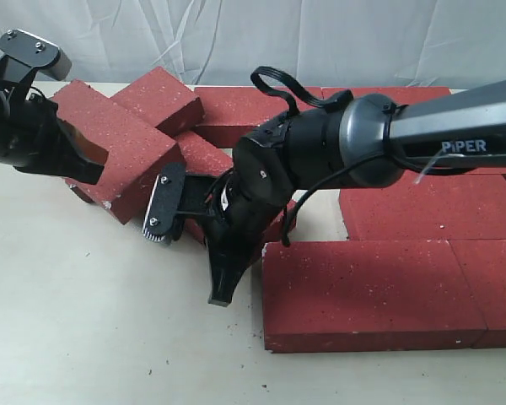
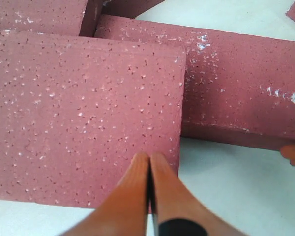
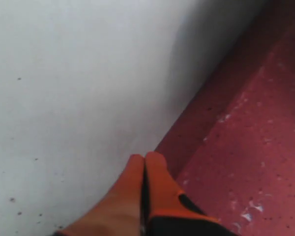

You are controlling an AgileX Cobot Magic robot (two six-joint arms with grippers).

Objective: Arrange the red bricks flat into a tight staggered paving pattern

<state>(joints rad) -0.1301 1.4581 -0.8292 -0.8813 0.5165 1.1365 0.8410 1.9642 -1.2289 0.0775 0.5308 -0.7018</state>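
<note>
"PiPER" (image 1: pixel 464 145) stands in white on the grey right arm (image 1: pixel 422 126). Nearest, two bricks (image 1: pixel 371 291) lie flat, end to end, along the front of the pale counter (image 1: pixel 84 329), with more flat ones tight behind them on the right. The right pincer (image 1: pixel 223 285) is fully closed and holds nothing. Its tips point down at the counter just beside the left end of the front brick (image 3: pixel 246 147); whether they touch it I cannot tell. Dark crumbs lie on the counter near them.

Farther back on the left, a tilted brick (image 1: pixel 122 156) leans in a loose pile with others lying at odd angles. The left pincer (image 2: pixel 150 164) is closed too and empty, its orange tips together over that brick's broad face, near its edge. The right arm reaches across the middle and hides the bricks under it. Behind the pile, a back row (image 1: pixel 236 110) lies flat. A white cloth (image 1: pixel 320 42) hangs beyond.
</note>
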